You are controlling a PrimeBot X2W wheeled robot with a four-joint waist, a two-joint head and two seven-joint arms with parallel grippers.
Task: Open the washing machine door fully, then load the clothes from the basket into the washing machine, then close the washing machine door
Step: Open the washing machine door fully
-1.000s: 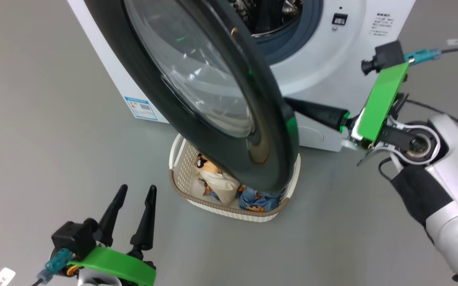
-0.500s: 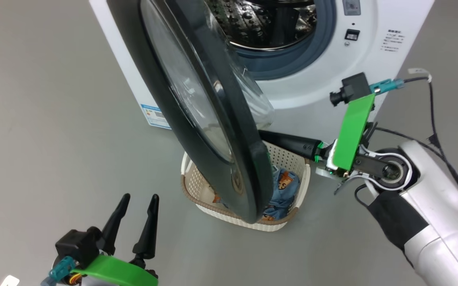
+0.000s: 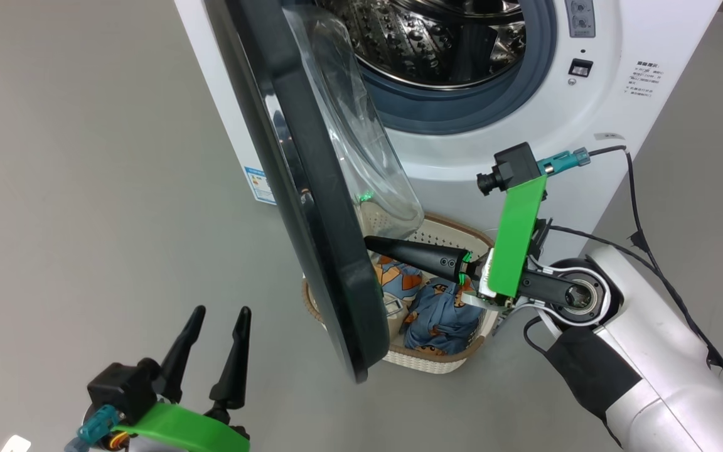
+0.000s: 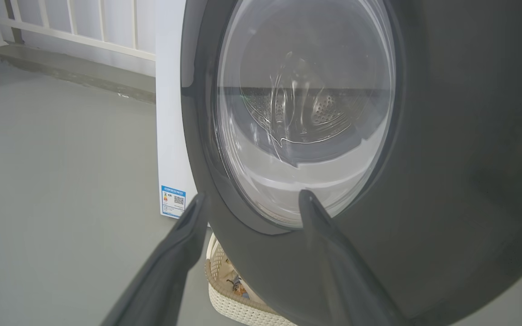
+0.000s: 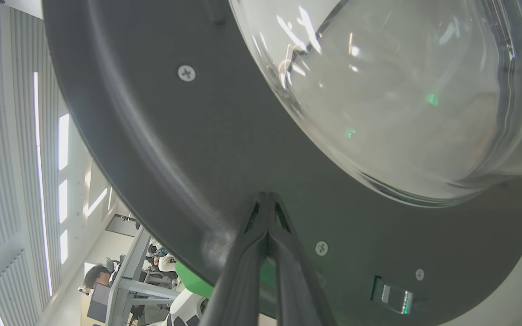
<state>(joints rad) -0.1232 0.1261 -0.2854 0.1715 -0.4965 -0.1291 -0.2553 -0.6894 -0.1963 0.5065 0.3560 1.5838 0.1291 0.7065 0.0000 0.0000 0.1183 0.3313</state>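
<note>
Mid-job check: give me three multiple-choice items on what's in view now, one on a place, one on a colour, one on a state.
1. Where is the basket?
A) on the floor before the machine
B) on top of the machine
C) hanging from the door

2. What colour is the door's rim?
A) white
B) black
C) blue

3. How is the right pincer?
A) open wide
B) shut, empty, tips at the door's inner face
C) gripping the basket's handle

Answers:
1 A, it sits on the grey floor by the machine's front.
2 B, the rim is glossy black.
3 B, its tips meet with nothing between.
</note>
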